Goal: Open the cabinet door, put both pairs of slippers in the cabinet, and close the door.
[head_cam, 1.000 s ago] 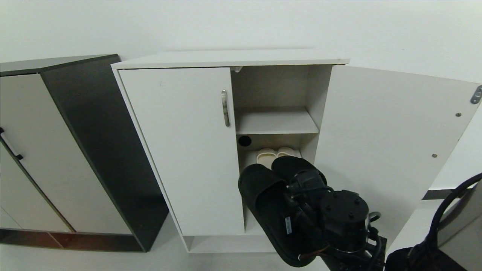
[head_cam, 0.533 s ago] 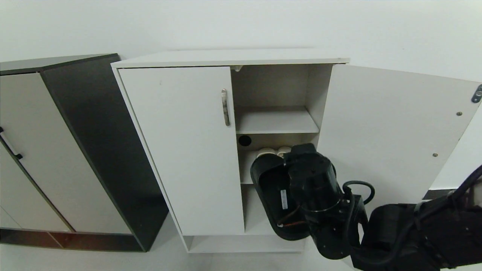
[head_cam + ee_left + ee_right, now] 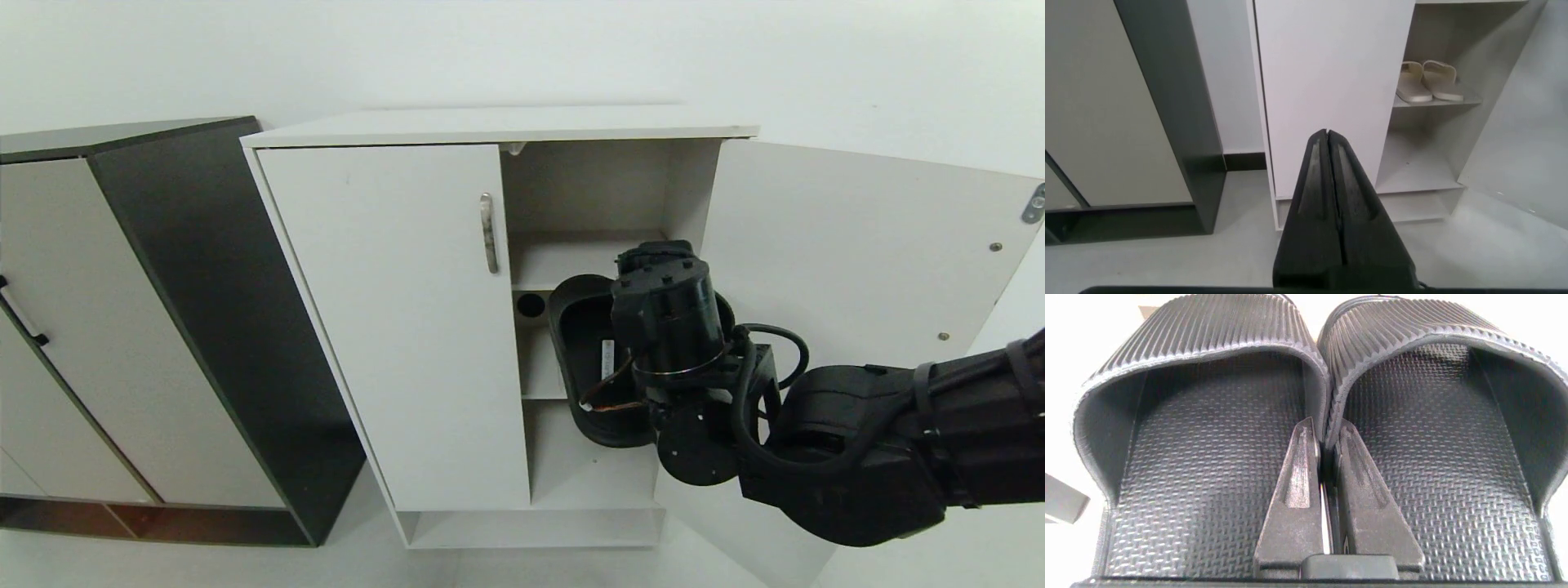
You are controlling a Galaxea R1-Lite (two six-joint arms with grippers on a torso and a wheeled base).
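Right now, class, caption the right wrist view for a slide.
The right gripper pinches both black slippers by their adjoining inner edges.

White cabinet shelf (image 3: pixel 1436 104), pale slippers (image 3: pixel 1429 80) side by side on it

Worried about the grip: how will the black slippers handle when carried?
The black slippers look like moulded rubber: probably light, slightly bendy. Ribbed texture should resist slipping. Pinched by the right gripper at inner edges only, they may sag.

A dark-sided cabinet (image 3: pixel 204 327) stands on pale floor (image 3: pixel 163 563) against a white wall (image 3: pixel 522 49).
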